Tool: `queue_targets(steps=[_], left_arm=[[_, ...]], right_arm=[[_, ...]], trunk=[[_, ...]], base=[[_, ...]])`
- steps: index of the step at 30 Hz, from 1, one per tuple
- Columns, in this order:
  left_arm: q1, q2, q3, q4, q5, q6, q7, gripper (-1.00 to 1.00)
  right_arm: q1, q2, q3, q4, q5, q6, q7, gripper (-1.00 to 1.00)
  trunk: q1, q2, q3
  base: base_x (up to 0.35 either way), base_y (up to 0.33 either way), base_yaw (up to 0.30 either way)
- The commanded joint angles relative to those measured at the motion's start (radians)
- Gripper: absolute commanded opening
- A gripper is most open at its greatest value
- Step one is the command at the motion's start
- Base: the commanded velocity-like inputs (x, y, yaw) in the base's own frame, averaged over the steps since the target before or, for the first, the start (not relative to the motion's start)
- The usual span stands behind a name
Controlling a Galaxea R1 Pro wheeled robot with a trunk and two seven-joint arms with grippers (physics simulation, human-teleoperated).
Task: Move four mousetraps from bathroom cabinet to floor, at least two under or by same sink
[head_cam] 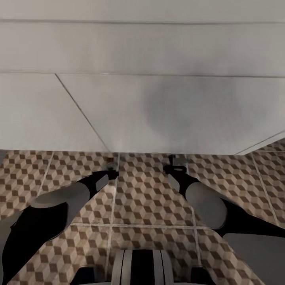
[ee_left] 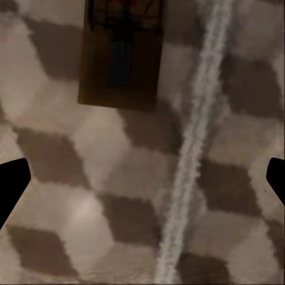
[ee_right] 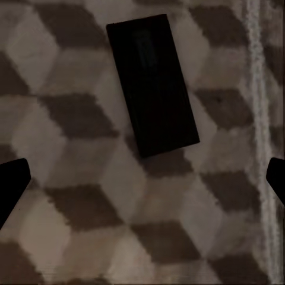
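A: Mousetraps first. One mousetrap (ee_left: 121,53) lies flat on the bathroom floor (ee_left: 71,196) below the left gripper (ee_left: 142,184), just beside a pale grout line (ee_left: 193,142). A second mousetrap (ee_right: 152,84), dark and in shadow, lies flat on the tiles below the right gripper (ee_right: 142,184).

B: Are the jaws holding either one?

A: No. On both grippers the fingertips sit wide apart with only tile between them, so both are spread and empty. The traps rest apart from the fingers.

B: And where is that in the room?

A: From the head camera, both arms reach to the far edge of the visible tiles, where the wide white sink (head_cam: 166,114) overhangs. The left gripper (head_cam: 112,172) and right gripper (head_cam: 174,166) sit at its shadowed lower edge, so I judge these two traps are under it or right beside it. I can't make them out from the head.

B: So what makes the release clean?

A: Lift each arm straight up and back toward the robot, jaws kept wide, so no finger drags a trap away from the sink.
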Motion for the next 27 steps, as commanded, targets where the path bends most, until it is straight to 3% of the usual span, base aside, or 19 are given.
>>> queue_targets(steps=[1,17,27], left_arm=[[-0.001,0.000,-0.008,-0.002,0.008,0.002,0.006,1.00],[0.002,-0.001,-0.008,-0.003,0.007,0.002,0.006,1.00],[0.003,-0.002,-0.008,-0.003,0.006,0.001,0.006,1.00]], right_arm=[[0.000,0.001,-0.007,-0.001,0.010,0.005,-0.003,1.00],[0.001,0.001,-0.007,-0.001,0.010,0.004,-0.003,1.00],[0.001,0.001,-0.007,-0.001,0.010,0.004,-0.002,1.00]], trunk=[[-0.001,0.000,0.000],[-0.001,0.000,0.000],[-0.001,0.000,0.000]], base=[[-0.328,0.000,0.000],[-0.318,-0.024,0.000],[-0.071,-0.006,0.000]])
